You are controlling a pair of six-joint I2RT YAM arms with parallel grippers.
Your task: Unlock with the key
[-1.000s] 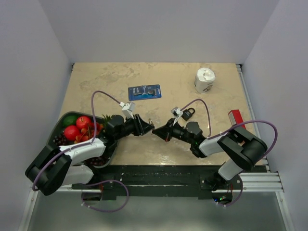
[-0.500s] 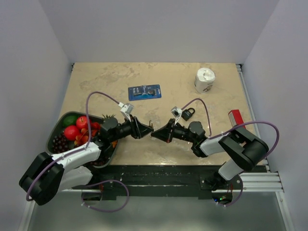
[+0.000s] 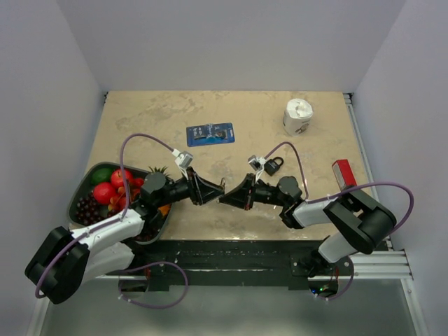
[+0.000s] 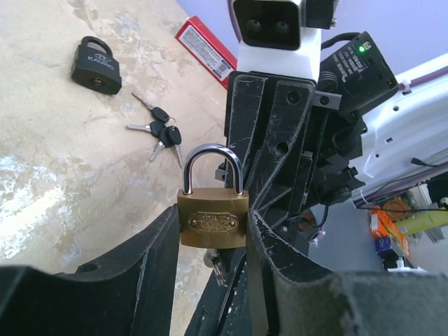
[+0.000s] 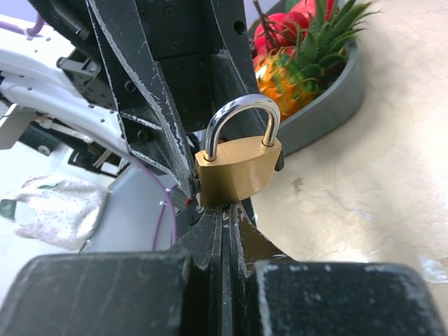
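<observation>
The left gripper point(image 4: 213, 215), part-open, clamped the brass padlock point(image 4: 212, 225) by its body, shackle closed. The right gripper point(image 5: 224, 210) was fully closed at the lock's underside; it held the key. Other keys point(image 4: 159, 133) lay on the table point(image 4: 49, 182) near the black padlock point(image 4: 96, 64). We judged the step as lock presentation; next, the right gripper must use the key in the lock

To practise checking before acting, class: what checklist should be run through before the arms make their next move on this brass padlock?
1. Brass padlock gripped between the left jaws: ok.
2. Right jaws shut, tips under the padlock: ok.
3. Anything inserted in its underside: cannot tell.
4. Shackle released: not ok, both legs in.
5. Key in hand: ok, held in the right jaws.
</observation>
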